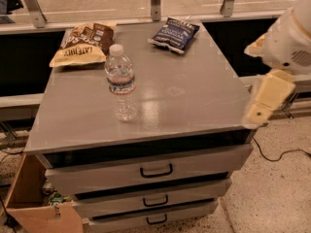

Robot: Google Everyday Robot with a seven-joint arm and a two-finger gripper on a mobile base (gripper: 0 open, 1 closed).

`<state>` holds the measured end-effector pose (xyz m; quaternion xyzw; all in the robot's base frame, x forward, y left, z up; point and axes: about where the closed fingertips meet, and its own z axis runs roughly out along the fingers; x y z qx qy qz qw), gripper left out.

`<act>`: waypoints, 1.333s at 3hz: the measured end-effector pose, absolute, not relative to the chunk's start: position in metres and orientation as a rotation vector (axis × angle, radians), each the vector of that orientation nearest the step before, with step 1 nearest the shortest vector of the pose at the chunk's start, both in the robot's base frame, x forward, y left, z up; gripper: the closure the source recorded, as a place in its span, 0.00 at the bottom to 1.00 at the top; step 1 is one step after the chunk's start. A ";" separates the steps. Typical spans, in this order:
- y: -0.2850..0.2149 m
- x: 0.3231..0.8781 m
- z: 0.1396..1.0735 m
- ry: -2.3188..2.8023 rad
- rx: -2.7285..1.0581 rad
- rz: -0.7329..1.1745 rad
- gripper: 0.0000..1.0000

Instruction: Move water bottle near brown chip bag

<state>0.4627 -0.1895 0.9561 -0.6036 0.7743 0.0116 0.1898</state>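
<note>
The water bottle [120, 83] is clear with a white cap and a red and blue label band. It stands upright on the grey cabinet top [194, 96], left of the middle. The brown chip bag [83, 43] lies flat at the back left corner, a short way behind the bottle. My gripper [263, 105] is a cream-coloured piece hanging off the arm [291, 38] at the right edge of the cabinet top. It is far to the right of the bottle and holds nothing that I can see.
A dark blue chip bag [174, 34] lies at the back right of the top. The cabinet has three drawers with dark handles [156, 171]. An open cardboard box [34, 205] sits on the floor at the lower left. A rail with metal posts [155, 1] runs behind.
</note>
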 end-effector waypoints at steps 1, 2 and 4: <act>-0.125 0.522 0.915 2.058 -1.605 0.301 0.00; -0.086 0.562 0.895 1.949 -1.518 0.455 0.00; 0.006 0.598 0.884 1.686 -1.356 0.788 0.00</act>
